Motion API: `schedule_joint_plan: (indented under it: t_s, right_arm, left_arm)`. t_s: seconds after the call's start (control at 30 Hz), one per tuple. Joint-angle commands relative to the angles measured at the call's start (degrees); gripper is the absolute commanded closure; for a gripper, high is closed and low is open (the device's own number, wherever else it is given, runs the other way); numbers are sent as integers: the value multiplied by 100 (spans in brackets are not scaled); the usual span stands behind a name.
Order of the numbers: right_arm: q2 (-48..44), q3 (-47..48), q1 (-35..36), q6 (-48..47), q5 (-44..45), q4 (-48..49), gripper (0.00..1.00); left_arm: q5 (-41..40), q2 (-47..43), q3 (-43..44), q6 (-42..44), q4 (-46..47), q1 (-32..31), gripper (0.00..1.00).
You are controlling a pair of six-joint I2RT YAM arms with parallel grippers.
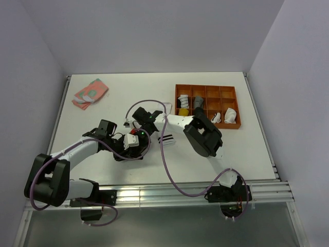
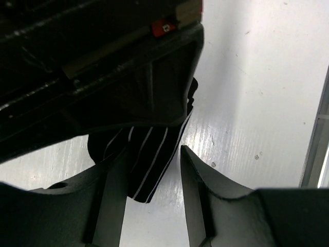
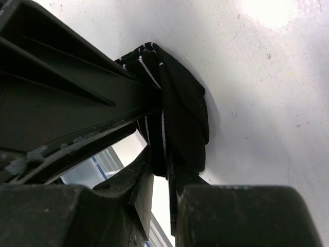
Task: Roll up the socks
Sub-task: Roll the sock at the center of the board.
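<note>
The black sock with thin white stripes point(image 3: 180, 110) is bunched between the pads of my right gripper point(image 3: 164, 172), which is shut on it just above the table. In the left wrist view the same sock point(image 2: 149, 159) hangs below the right gripper's body, between the spread fingers of my left gripper point(image 2: 152, 154), which is open; the sock touches only the left finger point(image 2: 110, 190). From above, both grippers meet mid-table, left point(image 1: 134, 138) and right point(image 1: 139, 117), hiding that sock. A white sock with black bands point(image 1: 165, 139) lies beside them. The pink and teal sock point(image 1: 90, 92) lies at the far left.
An orange compartment tray point(image 1: 207, 87) at the back right holds several rolled socks. The right arm's elbow point(image 1: 205, 136) sits over the table's middle right. A purple cable loops from it toward the near edge, where a metal rail runs along the table.
</note>
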Motion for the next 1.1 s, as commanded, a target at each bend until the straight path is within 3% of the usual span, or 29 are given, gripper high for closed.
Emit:
schedule_joint_plan:
  t_s: [0.0,0.27,0.43,0.6,0.67,0.77,1.07]
  right_arm:
    - [130,-73,-77,44,55,-135,87]
    - [51,-152,-95,176,-51,-47,84]
    - [25,-204,-104,238,37,-30,82]
    - [-309,-563,-104,484,361,356,68]
    - [-493,-766,-104,633,624,585,56]
    - [-871,-1179,-113,835,880,1007,45]
    - [-1864,-2172,-139,1477,1803,1780,42]
  left_arm:
    - [11,270,262,-130,-14,-74,53]
    - [-235,684,473,-341,-76,-197,57]
    - [-314,921,605,-333,-374,-320,66]
    - [-218,1316,877,-157,-849,-320,81]
    - [-174,1361,895,-148,-920,-320,83]
    - [-77,1387,947,-104,-1068,-320,83]
    - [81,1598,1202,20,-1500,-320,93]
